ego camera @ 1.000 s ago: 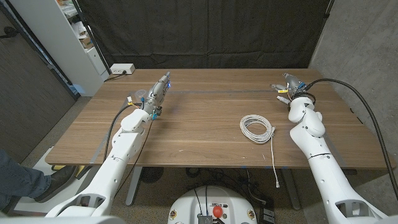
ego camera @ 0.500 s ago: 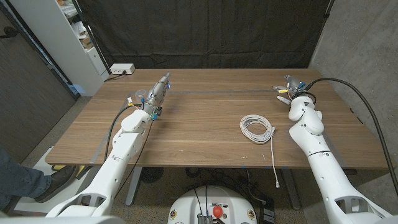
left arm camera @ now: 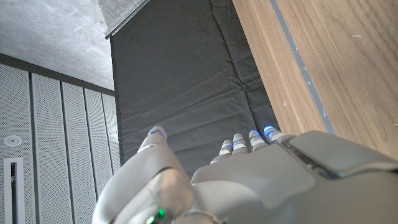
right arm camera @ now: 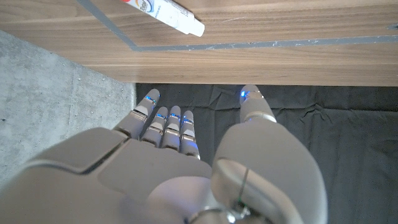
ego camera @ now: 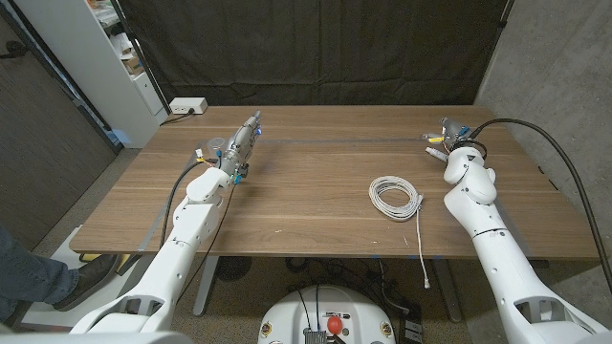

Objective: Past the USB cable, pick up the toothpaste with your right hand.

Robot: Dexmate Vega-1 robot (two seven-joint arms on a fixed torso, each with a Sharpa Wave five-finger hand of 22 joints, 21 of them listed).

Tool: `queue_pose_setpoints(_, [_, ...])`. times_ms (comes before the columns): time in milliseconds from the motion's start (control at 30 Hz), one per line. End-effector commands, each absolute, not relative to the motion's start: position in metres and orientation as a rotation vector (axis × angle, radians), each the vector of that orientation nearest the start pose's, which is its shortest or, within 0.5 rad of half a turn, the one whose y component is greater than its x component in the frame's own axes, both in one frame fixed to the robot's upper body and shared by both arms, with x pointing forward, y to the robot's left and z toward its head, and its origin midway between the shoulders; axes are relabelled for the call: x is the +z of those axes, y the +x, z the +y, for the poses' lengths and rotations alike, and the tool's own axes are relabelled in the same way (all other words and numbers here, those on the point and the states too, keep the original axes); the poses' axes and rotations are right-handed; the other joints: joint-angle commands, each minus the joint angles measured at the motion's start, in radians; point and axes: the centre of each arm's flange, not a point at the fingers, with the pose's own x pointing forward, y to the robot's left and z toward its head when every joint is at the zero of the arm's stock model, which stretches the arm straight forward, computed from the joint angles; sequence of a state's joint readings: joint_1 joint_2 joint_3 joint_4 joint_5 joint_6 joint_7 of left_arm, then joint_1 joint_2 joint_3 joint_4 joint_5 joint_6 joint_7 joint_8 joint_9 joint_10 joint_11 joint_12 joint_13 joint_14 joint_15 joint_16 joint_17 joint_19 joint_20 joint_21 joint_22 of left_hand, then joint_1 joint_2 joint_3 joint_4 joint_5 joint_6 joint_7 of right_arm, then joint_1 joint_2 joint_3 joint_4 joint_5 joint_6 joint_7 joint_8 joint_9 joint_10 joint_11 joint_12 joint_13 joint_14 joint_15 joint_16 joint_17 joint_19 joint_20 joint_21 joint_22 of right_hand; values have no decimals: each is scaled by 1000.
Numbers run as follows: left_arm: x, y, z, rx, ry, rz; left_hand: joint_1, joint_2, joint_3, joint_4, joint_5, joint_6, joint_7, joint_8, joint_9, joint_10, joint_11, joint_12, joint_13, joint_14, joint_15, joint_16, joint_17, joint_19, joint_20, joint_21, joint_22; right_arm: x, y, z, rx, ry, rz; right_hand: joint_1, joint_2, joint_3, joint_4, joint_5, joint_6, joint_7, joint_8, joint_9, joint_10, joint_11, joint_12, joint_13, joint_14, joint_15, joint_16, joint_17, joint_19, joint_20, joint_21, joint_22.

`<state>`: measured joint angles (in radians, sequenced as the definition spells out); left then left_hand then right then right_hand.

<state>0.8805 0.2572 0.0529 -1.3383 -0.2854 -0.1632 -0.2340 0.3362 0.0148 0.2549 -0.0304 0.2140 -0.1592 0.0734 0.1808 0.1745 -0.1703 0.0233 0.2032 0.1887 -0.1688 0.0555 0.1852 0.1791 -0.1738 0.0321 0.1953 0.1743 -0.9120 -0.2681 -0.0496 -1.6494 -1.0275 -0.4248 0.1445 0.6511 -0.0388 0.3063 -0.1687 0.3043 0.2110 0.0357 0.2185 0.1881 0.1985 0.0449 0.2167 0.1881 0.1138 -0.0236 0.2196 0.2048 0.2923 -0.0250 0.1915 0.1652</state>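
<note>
The right robot hand (ego camera: pixel 448 134) is seen at the far right of the worktop (ego camera: pixel 306 205), raised off the wood with nothing held in it. In the right wrist view its fingers (right arm camera: pixel 166 121) are stretched out side by side with the thumb set apart, so the robot hand is open and wide enough to take a slim tube. The toothpaste (right arm camera: pixel 166 14) is picked out in that same view: a white tube lying flat on the wood ahead of the fingertips, near the grey tape line (right arm camera: pixel 261 45) and apart from the robot hand. In the head view the tube can be made out; it is just to the left of the hand.

The USB cable (ego camera: pixel 395 198) is laid in a white coil right of the middle of the worktop, its loose end trailing toward the near edge. It is placed nearer than the robot hand, so the arm is judged to be already reaching past it, as the task asks.

The left robot hand (ego camera: pixel 244 140) is held over the far left of the worktop, fingers (left arm camera: pixel 239 142) straight and empty, well away from the work, presumably parked out of the way.

No contact with the tube has been made yet; a descent and a closing are judged to be needed next.
</note>
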Motion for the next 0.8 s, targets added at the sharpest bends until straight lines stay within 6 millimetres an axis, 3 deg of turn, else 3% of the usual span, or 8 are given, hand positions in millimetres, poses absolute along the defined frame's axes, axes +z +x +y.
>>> queue_pose_setpoints(33, [-9,649,282,-219,56,-615,9,2,3,-4,-1,-12,2,0,3,-57,3,-3,1,-72,4,-1,2,-76,4,0,5,27,619,-354,-531,-1135,-181,12,-5,3,4,6,12,0,7,4,11,1,3,4,12,-2,7,3,8,3,7,5])
queue_pose_setpoints(800, [-7,647,289,-209,64,-612,8,4,2,-8,-3,-10,3,3,3,-57,6,-2,2,-74,6,0,2,-80,7,-1,5,28,627,-357,-533,-1152,-126,39,-14,9,5,17,46,3,11,4,55,-1,7,2,48,-7,13,2,24,3,8,5])
